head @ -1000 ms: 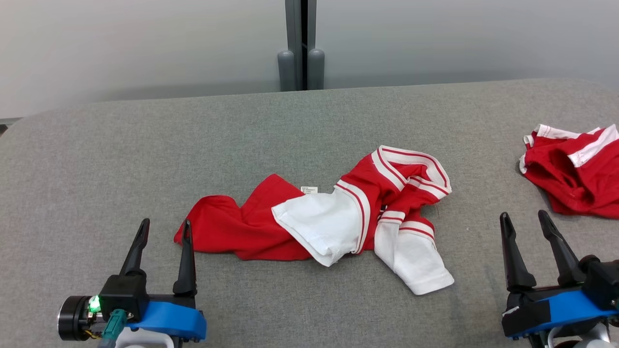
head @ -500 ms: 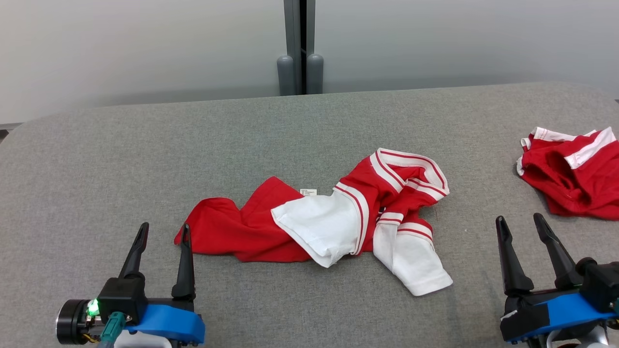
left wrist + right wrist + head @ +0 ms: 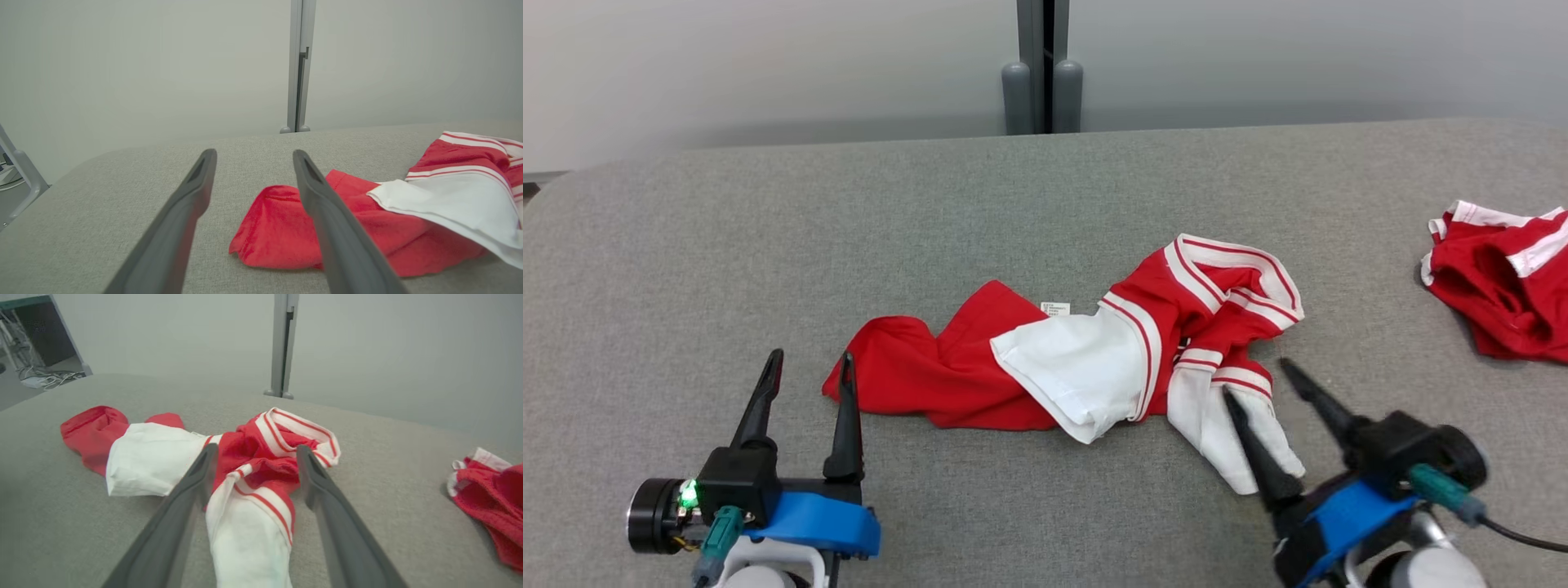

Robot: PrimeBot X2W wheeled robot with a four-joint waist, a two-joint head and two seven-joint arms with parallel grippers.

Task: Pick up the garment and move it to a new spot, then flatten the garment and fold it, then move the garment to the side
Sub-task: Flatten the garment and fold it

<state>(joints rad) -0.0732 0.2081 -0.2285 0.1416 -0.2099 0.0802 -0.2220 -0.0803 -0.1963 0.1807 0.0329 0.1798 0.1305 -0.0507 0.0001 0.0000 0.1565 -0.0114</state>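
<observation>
Your garment (image 3: pixel 1086 359), a red top with white sleeves and red-and-white striped trim, lies crumpled at the middle of the grey table (image 3: pixel 1013 204). In the head view the heap runs from 9 o'clock to 3 o'clock. Its plain red end (image 3: pixel 278 228) points toward 9 and the striped trim (image 3: pixel 1233 273) is bunched up toward 2. One white sleeve (image 3: pixel 1070 371) is folded across the middle, and a trailing sleeve (image 3: pixel 249 539) hangs off toward 5. Your left gripper (image 3: pixel 811 354) sits at 7 o'clock in the head view with its fingers pointing to 12. They are spread wide with only bare table between them. The fingertip nearer the garment stands just beside the red end, but you cannot tell from these views whether it touches the cloth. Your right gripper (image 3: pixel 1256 377) sits at 5 o'clock, tilted toward 11, its fingers also spread wide. The trailing sleeve lies between them. In the right wrist view that sleeve runs up the gap from 6 o'clock, with the striped bands near the tips. Nothing is pinched, and whether either finger rests on the fabric is not clear. A second garment (image 3: pixel 1503 286), also red and white, lies bunched at 3 o'clock by the table's right edge, well apart from yours. A grey post (image 3: pixel 1042 73) stands at 12 o'clock beyond the far edge.
</observation>
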